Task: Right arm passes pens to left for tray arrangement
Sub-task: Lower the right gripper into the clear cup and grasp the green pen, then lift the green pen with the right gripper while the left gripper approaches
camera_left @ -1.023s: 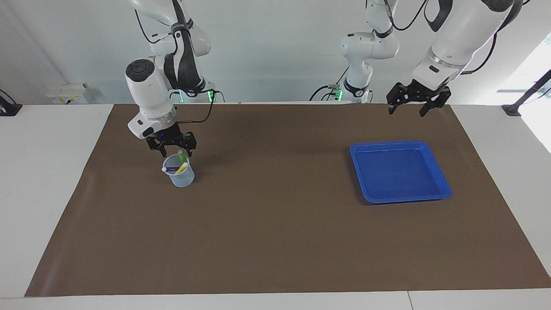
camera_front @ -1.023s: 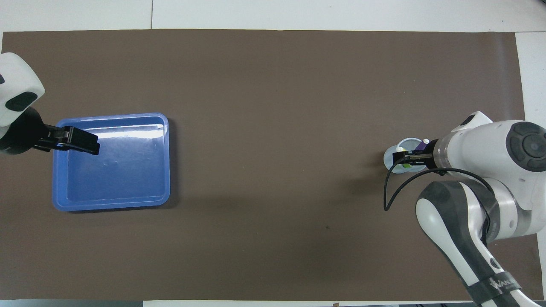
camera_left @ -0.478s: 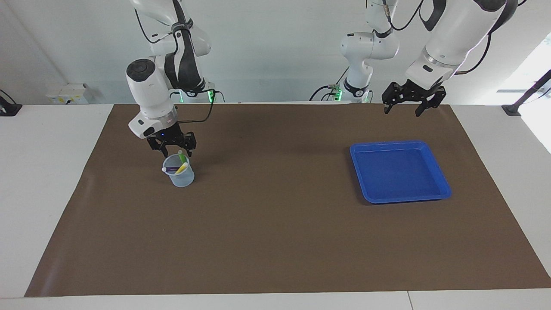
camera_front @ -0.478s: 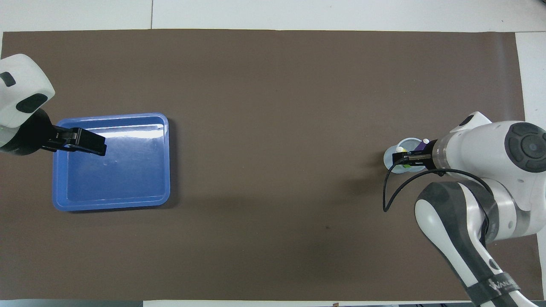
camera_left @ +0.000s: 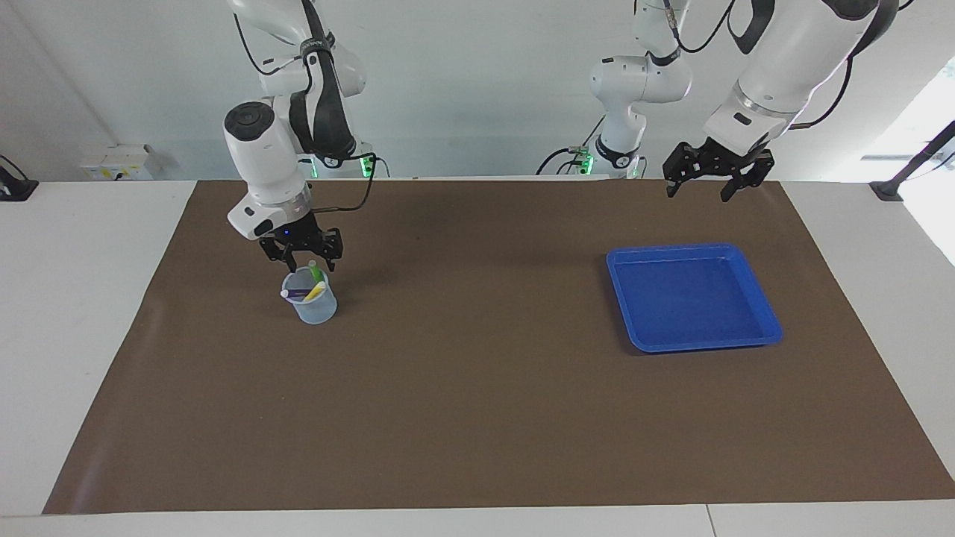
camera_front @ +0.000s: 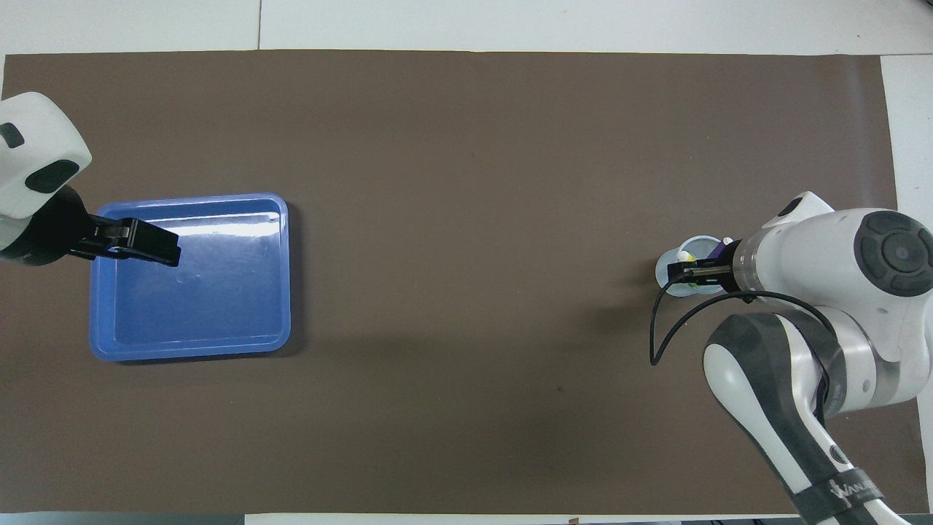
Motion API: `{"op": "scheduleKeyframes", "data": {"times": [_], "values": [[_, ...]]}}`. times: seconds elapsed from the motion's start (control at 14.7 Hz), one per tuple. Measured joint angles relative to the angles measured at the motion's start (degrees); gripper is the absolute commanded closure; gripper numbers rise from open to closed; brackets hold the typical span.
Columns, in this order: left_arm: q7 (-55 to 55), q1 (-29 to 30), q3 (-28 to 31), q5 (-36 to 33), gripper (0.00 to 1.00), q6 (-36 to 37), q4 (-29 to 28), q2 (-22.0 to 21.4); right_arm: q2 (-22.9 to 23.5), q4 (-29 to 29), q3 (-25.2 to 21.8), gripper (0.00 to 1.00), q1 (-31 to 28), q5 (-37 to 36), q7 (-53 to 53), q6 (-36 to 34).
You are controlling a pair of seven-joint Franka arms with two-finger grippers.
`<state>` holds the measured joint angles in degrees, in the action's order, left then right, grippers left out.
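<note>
Three pens stand in a small translucent cup (camera_left: 312, 302) toward the right arm's end of the table: a green pen (camera_left: 316, 272), a yellow pen (camera_left: 314, 291) and a purple pen (camera_left: 298, 294). My right gripper (camera_left: 309, 265) hangs just over the cup (camera_front: 689, 271), open, with its fingers on either side of the green pen's white tip. The overhead view mostly hides the pens under my right gripper (camera_front: 679, 275). The blue tray (camera_left: 761, 313) lies empty toward the left arm's end. My left gripper (camera_left: 697, 194) waits open in the air, over the tray's (camera_front: 219, 313) edge in the overhead view.
A brown mat (camera_left: 477, 418) covers most of the white table. A black cable (camera_front: 660, 328) loops from the right wrist beside the cup.
The left gripper has barely moved. The right wrist has shifted slightly over the cup and its fingers have drawn closer together.
</note>
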<state>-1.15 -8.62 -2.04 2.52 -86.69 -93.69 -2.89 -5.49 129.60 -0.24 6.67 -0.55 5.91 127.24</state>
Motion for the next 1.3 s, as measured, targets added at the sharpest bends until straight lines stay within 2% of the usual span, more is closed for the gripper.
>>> {"op": "scheduleKeyframes", "data": {"times": [0.07,0.75,0.96,1.3], "values": [[0.0,0.0,0.0,0.0,0.0,0.0,0.0,0.0,0.0,0.0,0.0,1.0,0.0,0.0,-0.4,0.0],[0.0,0.0,0.0,0.0,0.0,0.0,0.0,0.0,-0.1,-1.4,-0.1,1.0,-0.3,0.0,-0.6,-0.7],[-0.1,0.0,0.1,0.0,0.0,0.0,-0.1,0.0,-0.2,-5.5,-0.4,1.0,-1.0,0.0,-0.6,-4.3],[-0.3,0.0,0.1,0.0,0.0,0.2,-0.1,0.0,-0.8,-15.8,-0.6,1.0,-1.8,0.0,-0.3,-14.5]]}}
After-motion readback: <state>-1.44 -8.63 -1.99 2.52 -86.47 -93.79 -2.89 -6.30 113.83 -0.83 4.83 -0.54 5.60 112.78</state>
